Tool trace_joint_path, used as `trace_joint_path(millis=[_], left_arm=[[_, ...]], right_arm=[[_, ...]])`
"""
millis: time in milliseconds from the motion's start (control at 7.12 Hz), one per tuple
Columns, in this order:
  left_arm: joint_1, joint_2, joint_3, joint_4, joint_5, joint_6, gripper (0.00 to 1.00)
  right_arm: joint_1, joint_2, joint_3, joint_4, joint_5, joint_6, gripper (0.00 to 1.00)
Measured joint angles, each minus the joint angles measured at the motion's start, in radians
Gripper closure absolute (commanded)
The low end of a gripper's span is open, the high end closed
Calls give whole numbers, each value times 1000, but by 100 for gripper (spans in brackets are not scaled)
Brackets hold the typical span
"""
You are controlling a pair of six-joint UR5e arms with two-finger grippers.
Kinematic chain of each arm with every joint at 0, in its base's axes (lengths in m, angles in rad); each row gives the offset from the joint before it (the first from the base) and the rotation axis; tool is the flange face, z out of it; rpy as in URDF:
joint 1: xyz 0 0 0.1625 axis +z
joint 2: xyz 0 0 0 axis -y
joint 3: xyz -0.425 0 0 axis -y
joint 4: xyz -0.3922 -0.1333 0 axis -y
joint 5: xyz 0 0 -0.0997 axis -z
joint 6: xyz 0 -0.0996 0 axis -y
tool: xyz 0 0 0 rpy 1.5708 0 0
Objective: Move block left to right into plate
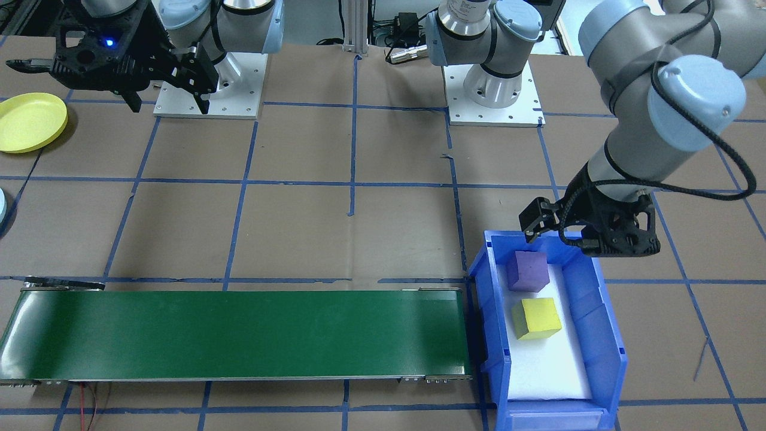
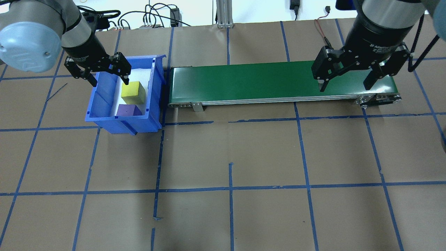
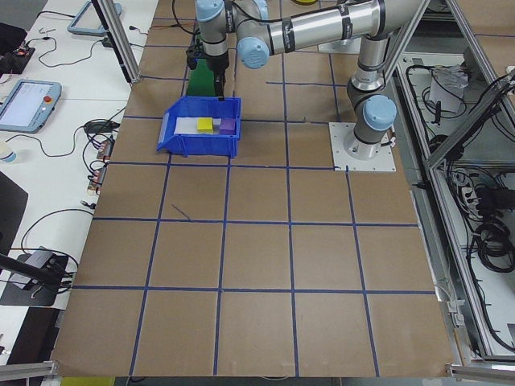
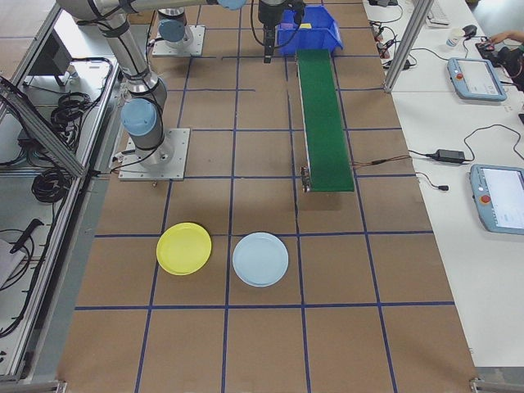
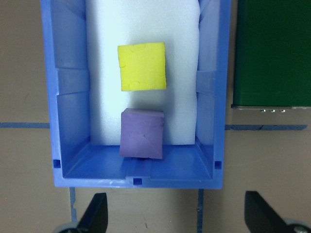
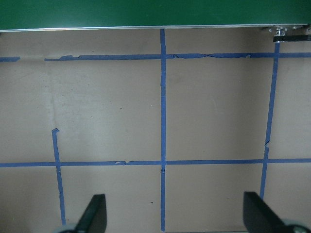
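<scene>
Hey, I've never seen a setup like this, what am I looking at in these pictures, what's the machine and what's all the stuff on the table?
These are six camera views of one moment. The machine is two robot arms bolted to a table covered in brown paper with a blue tape grid. Four pictures come from fixed cameras: across the table, above and behind the robot, and from each table end. The last two come from cameras on the wrists, looking down past the fingers.

The left gripper hangs open over a blue bin. Inside the bin lie a yellow block and a purple block, close together on white padding. Beside the bin runs a green conveyor belt. The right gripper hovers open over bare table beside the belt. Past the belt's far end lie a yellow plate and a light blue plate. Nothing is held.
</scene>
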Motion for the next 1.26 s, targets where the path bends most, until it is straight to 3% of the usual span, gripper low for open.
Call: trace_joint_path(millis=[561,982,1123,1263], left_arm=[[8,-89,-123,176,1,5,0],[8,-123,-161,228,5,14,2],[8,-132,-167,232,8,15,12],[8,-138,-175,234,9,16,53]], right_arm=[[0,0,0,0,-1,0,0],[0,0,0,0,0,0,0],[0,0,0,0,0,0,0],[0,0,1,0,0,0,0]])
